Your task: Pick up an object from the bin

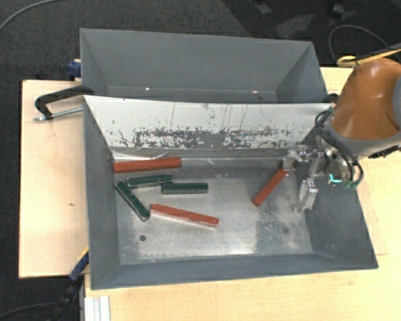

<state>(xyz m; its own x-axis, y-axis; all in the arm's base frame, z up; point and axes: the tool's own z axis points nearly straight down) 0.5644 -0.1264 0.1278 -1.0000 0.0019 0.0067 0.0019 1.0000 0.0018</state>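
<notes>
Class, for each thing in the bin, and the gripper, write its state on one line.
slanted red stick: lying loose, right side.
rear red stick: lying flat.
front red stick: lying flat.
upper green stick: flat.
middle green stick: flat.
slanted green stick: flat.
gripper: low, beside slanted red stick.

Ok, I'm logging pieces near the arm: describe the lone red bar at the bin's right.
The red bar is a slim, straight stick, plastic-looking and whole. It lies on the bin floor, slanted, its upper end beside the pincer, apart from the other bars. Whether it touches the pincer cannot be told.
</notes>
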